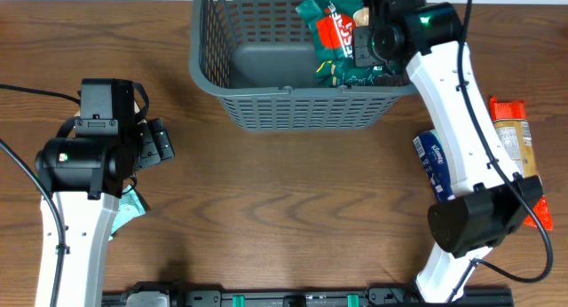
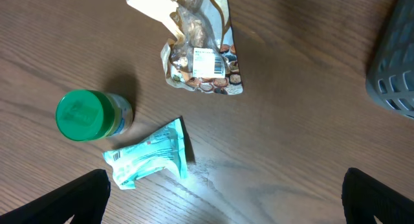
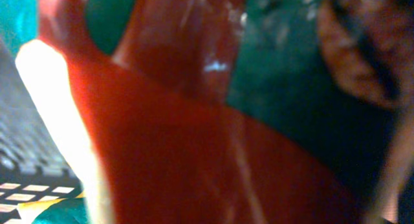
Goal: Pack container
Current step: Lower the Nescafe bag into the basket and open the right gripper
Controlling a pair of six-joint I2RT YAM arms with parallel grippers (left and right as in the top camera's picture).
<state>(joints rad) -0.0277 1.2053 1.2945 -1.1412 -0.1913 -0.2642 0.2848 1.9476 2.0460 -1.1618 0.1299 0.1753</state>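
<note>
The dark grey basket (image 1: 293, 107) stands at the back middle; its corner also shows in the left wrist view (image 2: 394, 68). Green and red packets (image 1: 333, 32) lie in its right half. My right gripper (image 1: 371, 32) is down inside the basket, right on those packets. The right wrist view is filled by a blurred red and green packet (image 3: 194, 140), and the fingers do not show. My left gripper (image 1: 155, 138) (image 2: 223, 198) is open and empty above the table. A teal packet (image 2: 152, 153) lies just ahead of it.
A green-lidded jar (image 2: 81, 114) and a brown nut bag (image 2: 200, 56) lie near the teal packet (image 1: 131, 205). A blue packet (image 1: 432, 165) and an orange packet (image 1: 510, 134) lie on the table at the right, beside the right arm.
</note>
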